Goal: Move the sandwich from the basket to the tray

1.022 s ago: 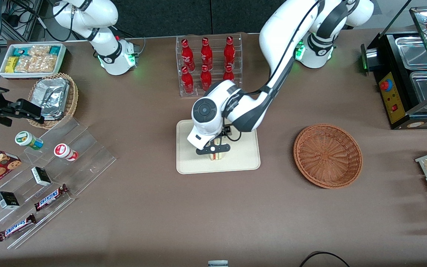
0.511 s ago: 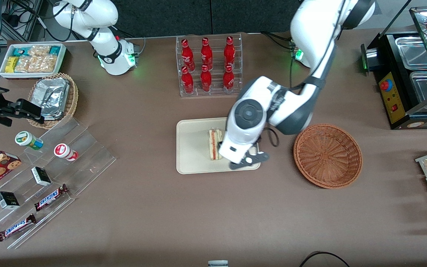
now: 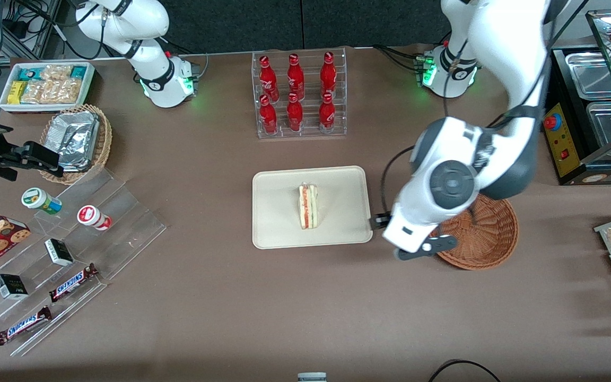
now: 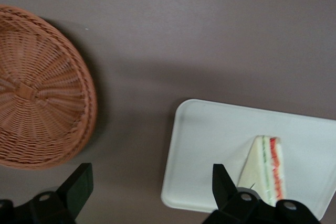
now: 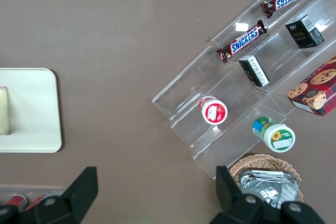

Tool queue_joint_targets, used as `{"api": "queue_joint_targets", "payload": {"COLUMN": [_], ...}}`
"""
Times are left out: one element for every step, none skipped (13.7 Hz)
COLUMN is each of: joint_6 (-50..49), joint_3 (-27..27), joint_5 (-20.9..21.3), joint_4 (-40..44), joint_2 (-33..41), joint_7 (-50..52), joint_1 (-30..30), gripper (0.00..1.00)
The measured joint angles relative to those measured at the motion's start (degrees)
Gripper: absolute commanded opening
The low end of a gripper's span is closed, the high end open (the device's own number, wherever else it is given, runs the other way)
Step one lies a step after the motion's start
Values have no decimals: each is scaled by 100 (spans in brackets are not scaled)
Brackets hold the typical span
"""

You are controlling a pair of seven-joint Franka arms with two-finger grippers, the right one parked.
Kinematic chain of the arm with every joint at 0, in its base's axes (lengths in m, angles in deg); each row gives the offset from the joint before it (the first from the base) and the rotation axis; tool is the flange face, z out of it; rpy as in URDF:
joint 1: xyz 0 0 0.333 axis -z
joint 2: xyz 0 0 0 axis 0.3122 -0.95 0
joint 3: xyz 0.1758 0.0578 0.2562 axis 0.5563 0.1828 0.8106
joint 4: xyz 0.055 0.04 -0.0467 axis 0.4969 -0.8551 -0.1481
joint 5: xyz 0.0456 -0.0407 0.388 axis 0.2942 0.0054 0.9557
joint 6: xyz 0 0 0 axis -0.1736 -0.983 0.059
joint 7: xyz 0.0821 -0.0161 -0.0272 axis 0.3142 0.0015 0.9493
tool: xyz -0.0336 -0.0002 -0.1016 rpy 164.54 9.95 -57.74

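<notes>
The sandwich (image 3: 308,206), a pale wedge with red and white layers along its edge, lies alone near the middle of the cream tray (image 3: 276,223). In the left wrist view the sandwich (image 4: 265,167) rests on the tray (image 4: 205,145) with nothing gripping it. The reddish-brown wicker basket (image 3: 488,236) stands empty beside the tray, toward the working arm's end, partly covered by the arm; it shows as the basket (image 4: 39,87) in the wrist view. My gripper (image 4: 151,184) hangs open and empty above the bare table between tray and basket; its fingers (image 4: 79,182) are spread wide.
A clear rack of red bottles (image 3: 297,93) stands farther from the camera than the tray. Toward the parked arm's end are a tan basket with a foil packet (image 3: 75,139), a white snack bin (image 3: 45,85) and acrylic steps with snacks (image 3: 61,254). A black food warmer (image 3: 592,106) sits past the basket.
The gripper let go of the sandwich on the tray, lifted and swung from over the tray toward the basket. The sandwich stays where it was set down.
</notes>
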Motion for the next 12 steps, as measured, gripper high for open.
{"api": "queue_joint_targets", "payload": {"joint_6": [-16,-73,-223,-445,-738,-1002,-1149,-1245,-1357,-1479,-1598,-1711], "joint_3": [1,-2,-16,-29,-42,-49,-55,-57,-60,-60,-61,-58], "joint_5": [-123,-214,-266,-291,-297,-296,-296,-291,-253,-184,-121,-54], "joint_4": [-206,-412,-600,-739,-830,-881,-916,-936,-944,-950,-955,-959], "joint_2": [213,440,677,897,1094,1272,1435,1589,1728,1856,1981,2104], "joint_7": [-275,-547,-898,-1283,-1683,-2057,-2325,-2473,-2542,-2578,-2631,-2736], "joint_1": [-177,-389,-617,-836,-1031,-1193,-1320,-1419,-1486,-1547,-1615,-1692], "gripper": [100,100,100,100,100,100,100,100,100,100,100,100]}}
